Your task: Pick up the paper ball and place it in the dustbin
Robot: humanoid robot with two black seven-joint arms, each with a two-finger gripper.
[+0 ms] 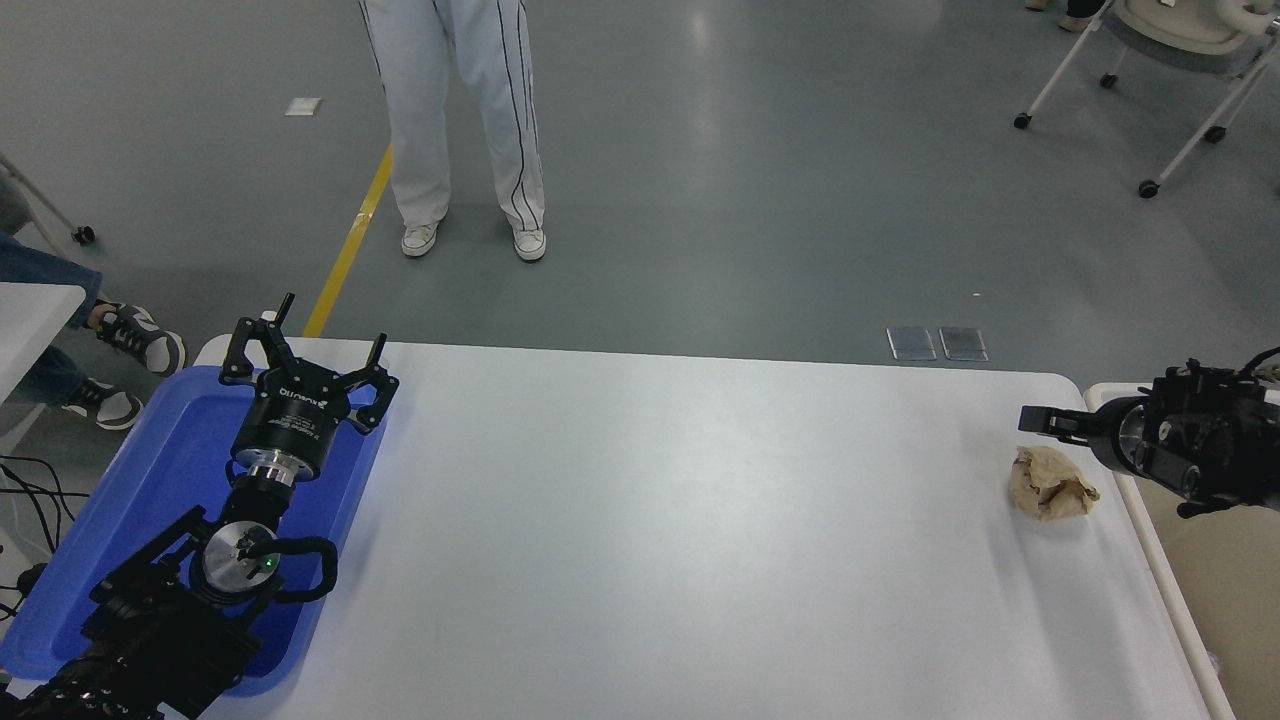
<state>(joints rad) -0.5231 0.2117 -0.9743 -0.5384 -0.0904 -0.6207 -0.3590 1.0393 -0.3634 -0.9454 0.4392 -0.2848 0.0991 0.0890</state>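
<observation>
Head view shows the paper ball (1050, 483) lying on the white table (660, 540) near its right edge, free of any grip. The right gripper (1040, 420) comes in from the right edge and hangs just beyond the ball's far side, pointing leftward across the table; from this angle only one dark finger profile shows, so whether its fingers are apart or together cannot be told. The ball sits on the camera side of that fingertip and slightly below it in the picture, very near but not visibly touching. The wad looks roughly round, a little wider than it is deep, with no strong long axis.

The dustbin (1170, 560) stands off the table's right side, its pale rim running along the table edge and its beige inside showing beyond.

The left gripper (305, 365) is parked over the blue tray (150, 470) at the far left with its fingers spread, well apart from the ball, so the right arm is plainly the nearer one. The pick-up appears not yet made.
</observation>
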